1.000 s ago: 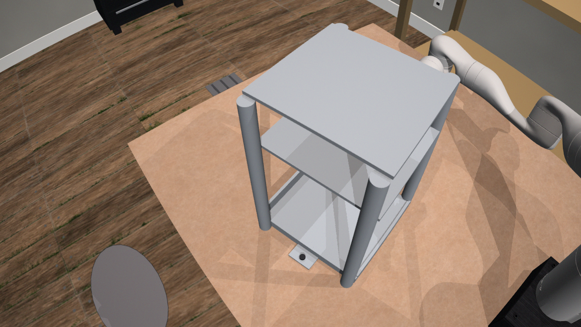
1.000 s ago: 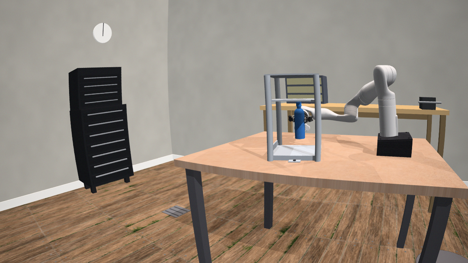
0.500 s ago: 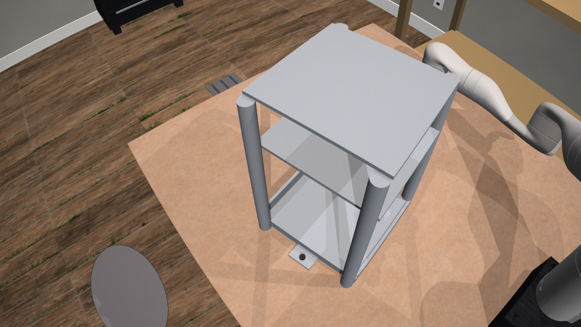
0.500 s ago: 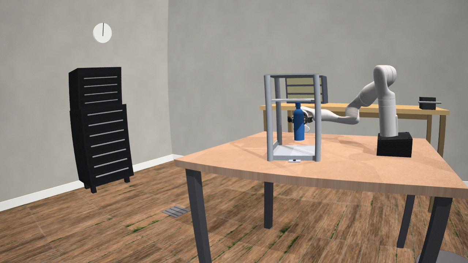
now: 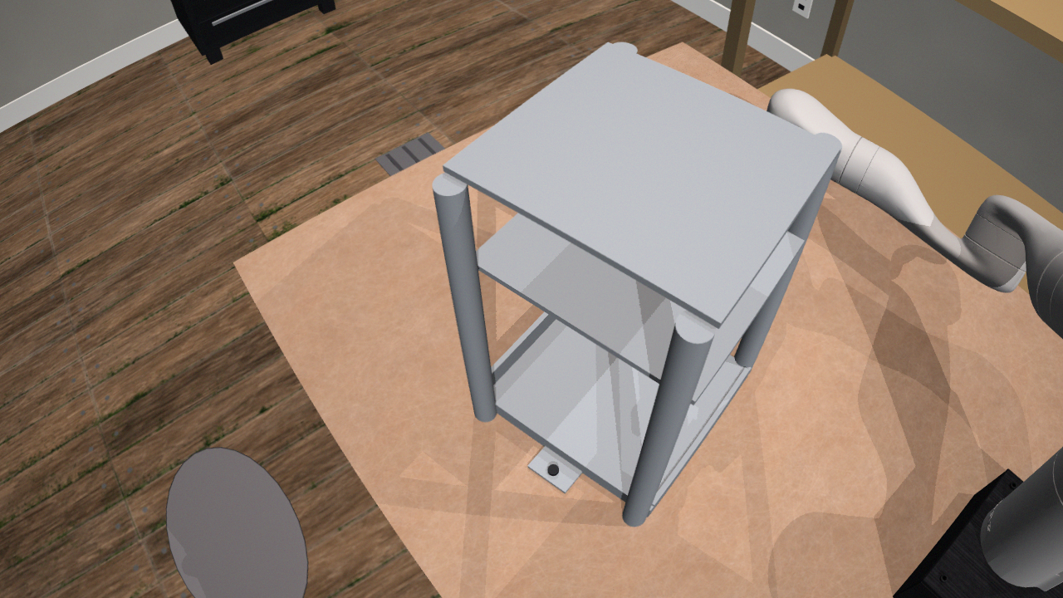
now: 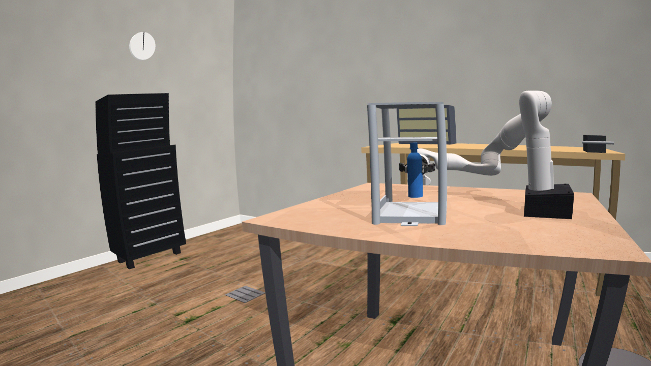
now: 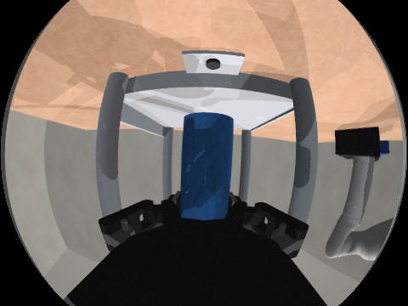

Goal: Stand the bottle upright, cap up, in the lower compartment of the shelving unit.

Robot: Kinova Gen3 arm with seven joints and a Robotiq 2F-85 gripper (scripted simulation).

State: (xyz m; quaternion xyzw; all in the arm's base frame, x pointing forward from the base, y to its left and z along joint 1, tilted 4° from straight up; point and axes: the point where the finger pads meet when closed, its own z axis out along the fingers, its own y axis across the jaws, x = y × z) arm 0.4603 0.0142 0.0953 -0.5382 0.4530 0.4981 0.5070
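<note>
The blue bottle [image 6: 414, 174] is upright, cap up, held in my gripper [image 6: 413, 166], which is shut on its middle. In the exterior view it hangs at the far side of the grey shelving unit [image 6: 406, 162], its base above the lower compartment's floor [image 6: 407, 209] and its cap just under the middle shelf. In the wrist view the bottle [image 7: 206, 173] fills the centre between my fingers, with the unit's posts and floor [image 7: 206, 102] straight ahead. In the top view the shelving unit [image 5: 616, 260] hides the bottle and gripper; only my arm [image 5: 892, 193] shows behind it.
A small grey tab with a black dot [image 5: 553, 469] lies on the table at the unit's near side. My black base [image 6: 548, 201] stands at the table's right. A second table [image 6: 496, 152] stands behind, a black drawer cabinet [image 6: 136, 175] by the left wall.
</note>
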